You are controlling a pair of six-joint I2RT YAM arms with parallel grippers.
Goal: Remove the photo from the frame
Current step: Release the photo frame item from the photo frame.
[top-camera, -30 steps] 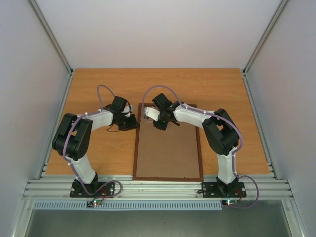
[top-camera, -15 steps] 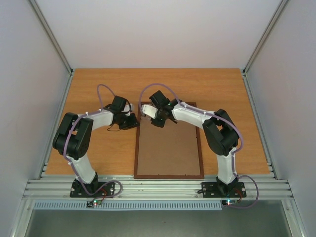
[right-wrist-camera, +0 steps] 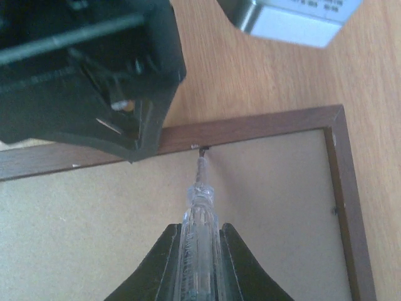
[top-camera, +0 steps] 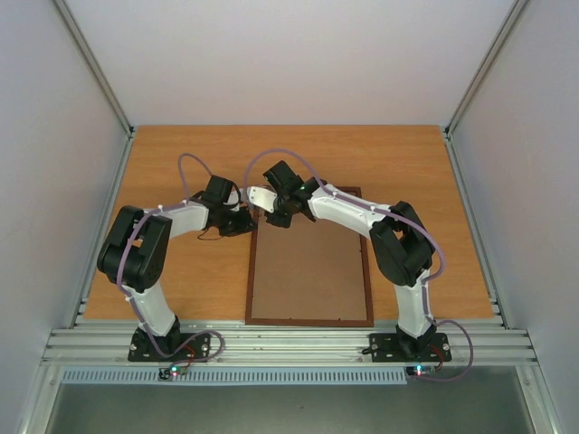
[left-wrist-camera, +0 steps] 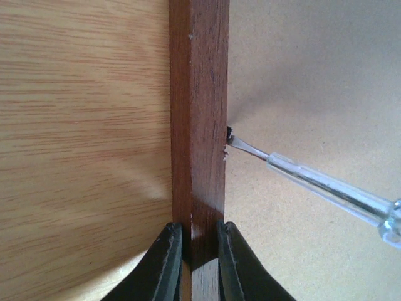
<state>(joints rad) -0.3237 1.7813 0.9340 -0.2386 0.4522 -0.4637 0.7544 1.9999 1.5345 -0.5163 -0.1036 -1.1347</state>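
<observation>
Two end effectors crowd the far-left corner of the frame (top-camera: 308,323), which lies back-up on the worktop (top-camera: 181,163). The left end effector (left-wrist-camera: 199,237) pinches the left rail, and the right end effector (right-wrist-camera: 199,238) pinches a clear-handled screwdriver (right-wrist-camera: 200,200), tip at that rail's inner edge. Open worktop left, right and beyond. The photo is hidden, and the silver label (right-wrist-camera: 294,19) is too blurry to read.

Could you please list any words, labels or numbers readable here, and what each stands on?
Dark print on the silver-grey housing, at the top of the right wrist view: too blurred and cut off to read.
The frame shows no writing.
Nothing else carries text.
</observation>
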